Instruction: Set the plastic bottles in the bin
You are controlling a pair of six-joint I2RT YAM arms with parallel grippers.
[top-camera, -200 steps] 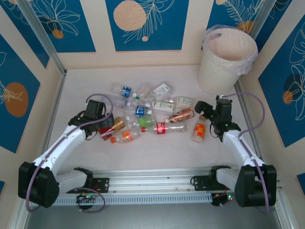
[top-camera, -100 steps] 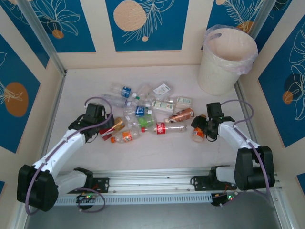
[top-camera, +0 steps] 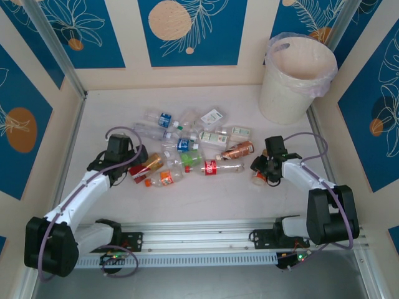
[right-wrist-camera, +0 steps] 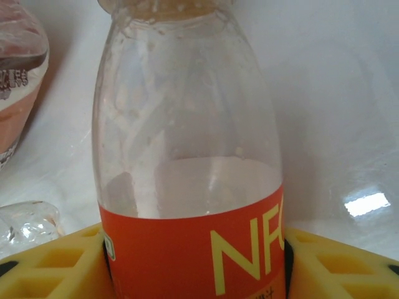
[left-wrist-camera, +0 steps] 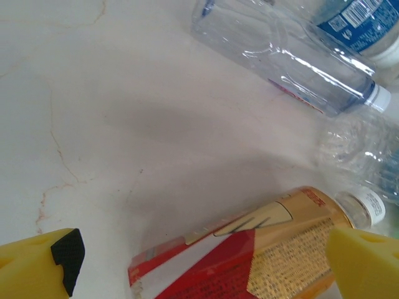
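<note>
From above, we see the bottles (top-camera: 187,146) strewn across the table (top-camera: 100,118), with the bin (top-camera: 280,99) in the far right corner. Left wrist: the left claw (left-wrist-camera: 202,268) gapes over a red-and-gold bottle (left-wrist-camera: 262,249). Right wrist: the right claw (right-wrist-camera: 193,261) grips an orange-labelled bottle (right-wrist-camera: 187,187).

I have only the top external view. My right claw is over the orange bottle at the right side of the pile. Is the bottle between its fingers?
Observer: Yes. The right wrist view has the orange-label bottle between the yellow fingers of the right claw, one at each side of the label. Whether they press it, I cannot tell.
Operator: Is the bottle empty?
Observer: Its clear upper part looks empty.
Operator: And the left claw?
Observer: The left claw is open wide, and a red-and-gold bottle lies on the table between its fingertips.
</note>
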